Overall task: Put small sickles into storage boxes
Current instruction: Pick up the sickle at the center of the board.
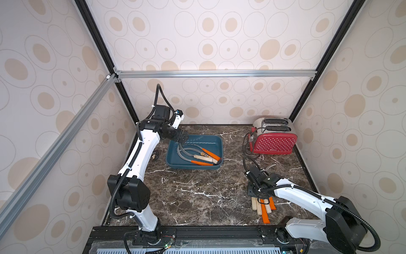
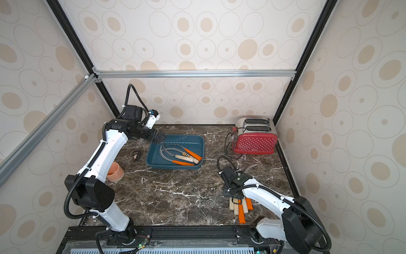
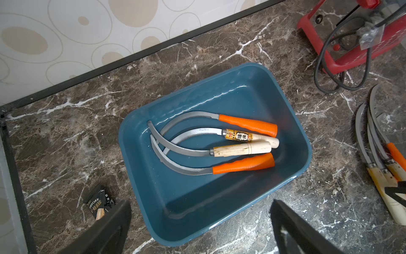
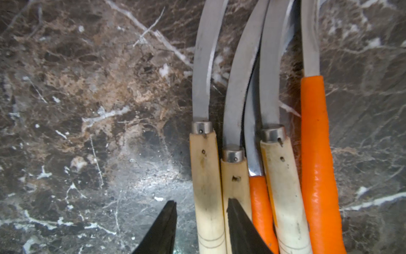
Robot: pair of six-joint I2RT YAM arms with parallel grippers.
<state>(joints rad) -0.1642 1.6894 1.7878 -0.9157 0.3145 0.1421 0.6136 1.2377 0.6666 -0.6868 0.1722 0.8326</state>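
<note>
At five o'clock, the right tool straddles, unclenched, a pale-wood-handled grey-bladed sickle; next it should clench, then carry to the teal plastic tray.

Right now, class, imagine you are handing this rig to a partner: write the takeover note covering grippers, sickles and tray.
Left gripper: open, empty, above the tray.
Right gripper: open, low over the pile, astride the outermost pale handle, not yet closed.
Done: four sickles lie in the tray.
Left: five sickles on the table, to be moved into the tray.
</note>
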